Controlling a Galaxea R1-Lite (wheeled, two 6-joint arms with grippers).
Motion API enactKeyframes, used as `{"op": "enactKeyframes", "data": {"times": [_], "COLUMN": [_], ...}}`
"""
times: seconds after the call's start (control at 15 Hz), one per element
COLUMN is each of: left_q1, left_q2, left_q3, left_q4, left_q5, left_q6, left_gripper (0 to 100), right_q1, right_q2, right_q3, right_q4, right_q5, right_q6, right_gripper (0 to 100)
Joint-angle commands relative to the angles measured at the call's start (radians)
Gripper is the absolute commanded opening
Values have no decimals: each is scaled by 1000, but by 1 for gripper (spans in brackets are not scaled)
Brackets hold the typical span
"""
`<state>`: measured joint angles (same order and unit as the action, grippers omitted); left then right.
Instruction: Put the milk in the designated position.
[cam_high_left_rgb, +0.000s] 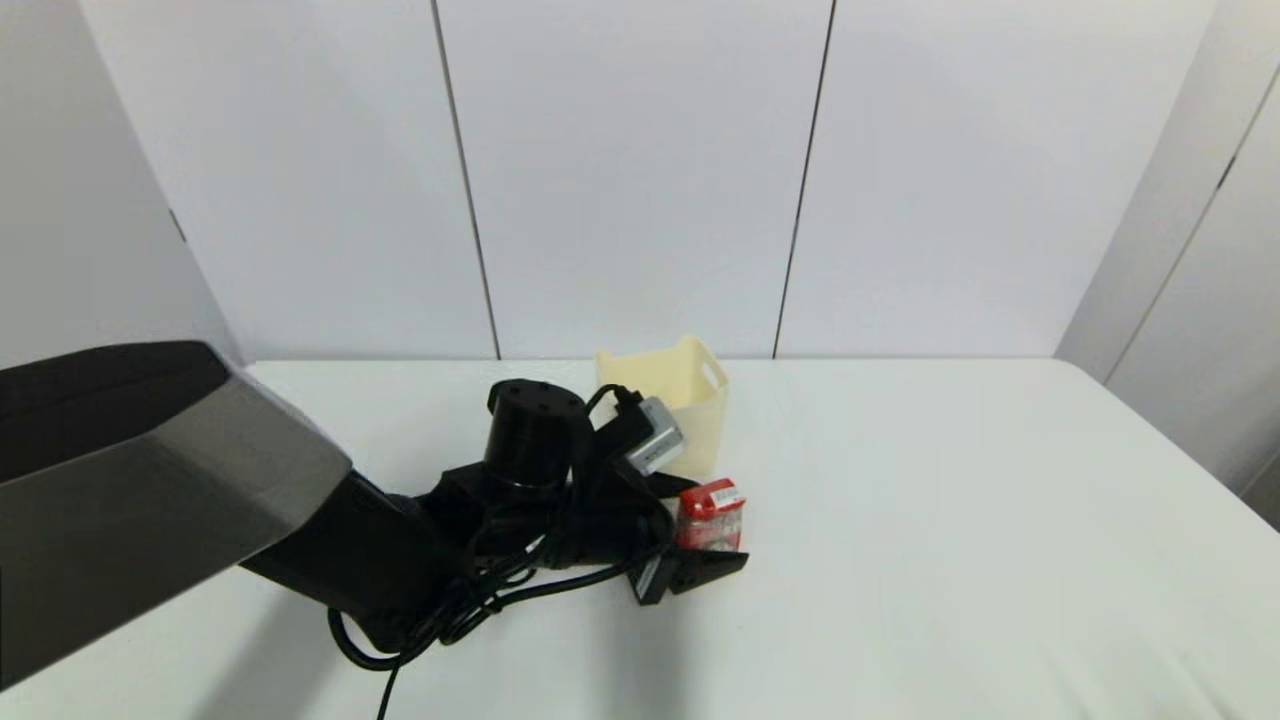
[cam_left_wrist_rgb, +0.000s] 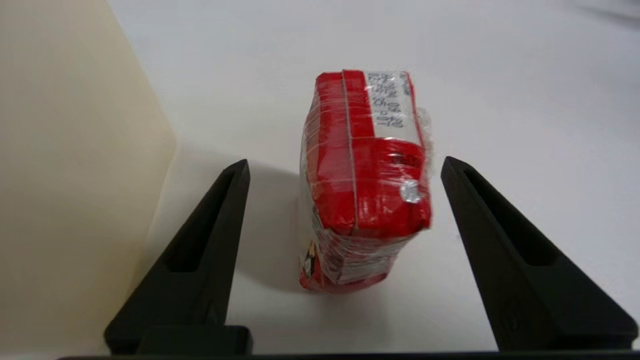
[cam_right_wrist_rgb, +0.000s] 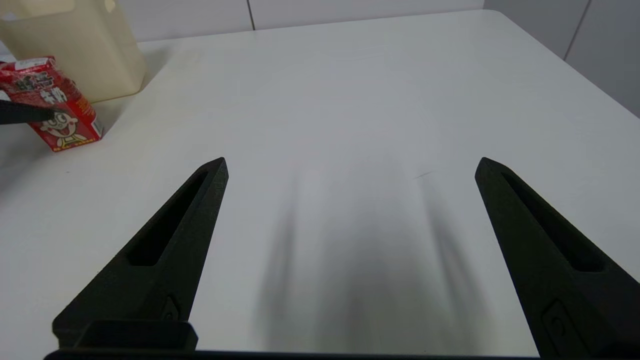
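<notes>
milk: the small red carton (cam_high_left_rgb: 711, 514) stands upright on the white surface (cam_high_left_rgb: 950, 520), just in front of the cream-yellow bin (cam_high_left_rgb: 680, 400) and a little toward the robot's right of it; carton and bin are near each other but a strip of bare surface shows between them
milk, detail: a white label with printed characters lies on its top; in the right wrist view a cartoon child's face shows on its front; clear wrapping covers it
left gripper: the left gripper (cam_left_wrist_rgb: 345, 167) is down at the carton with its fingers (cam_left_wrist_rgb: 220, 220) spread apart, one on each side of the milk; in the left wrist view white surface shows between each finger and the carton, so neither touches it
left arm: reaches in from the robot's left across the near part of the surface, with its wrist camera and cables between the arm and the bin
bin: stands upright toward the back of the surface, with a handle slot in its side wall; one plain wall fills the edge of the left wrist view just beside one finger
right gripper: the right gripper (cam_right_wrist_rgb: 350, 167) hangs over bare surface well apart from the carton, fingers wide apart, holding nothing; out of the head view
surroundings: pale wall panels stand behind the surface
</notes>
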<state>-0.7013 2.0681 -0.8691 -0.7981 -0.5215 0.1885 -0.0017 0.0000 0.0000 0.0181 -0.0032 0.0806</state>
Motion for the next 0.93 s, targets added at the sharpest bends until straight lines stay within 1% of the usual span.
{"op": "enactKeyframes", "data": {"times": [0.07,0.27,0.4,0.47,0.53,0.6,0.67,0.73,0.8,0.87,0.93], "left_q1": [23,55,95,128,175,200,236,264,289,306,336], "left_q2": [-141,-292,-425,-506,-618,-675,-750,-806,-858,-910,-977], "left_q3": [9,24,25,27,51,71,130,187,256,325,391], "left_q4": [137,275,404,479,565,591,589,565,507,450,422], "left_q5": [-3,-2,0,15,81,143,252,330,382,413,428], "left_q6": [-4,-9,-11,-9,-8,-9,-12,-12,-11,-11,-4], "left_gripper": [100,100,100,100,100,100,100,100,100,100,100], "right_q1": [0,0,0,0,-1,0,-1,0,0,0,0], "right_q2": [0,2,2,2,2,2,2,2,2,2,0], "right_q3": [0,0,0,0,0,0,0,0,0,0,0], "right_q4": [0,0,0,0,-1,-1,0,-1,0,-1,0], "right_q5": [0,0,0,0,0,0,0,0,0,0,0], "right_q6": [1,1,1,1,1,1,1,1,1,1,1], "right_gripper": [100,100,100,100,100,100,100,100,100,100,100]}}
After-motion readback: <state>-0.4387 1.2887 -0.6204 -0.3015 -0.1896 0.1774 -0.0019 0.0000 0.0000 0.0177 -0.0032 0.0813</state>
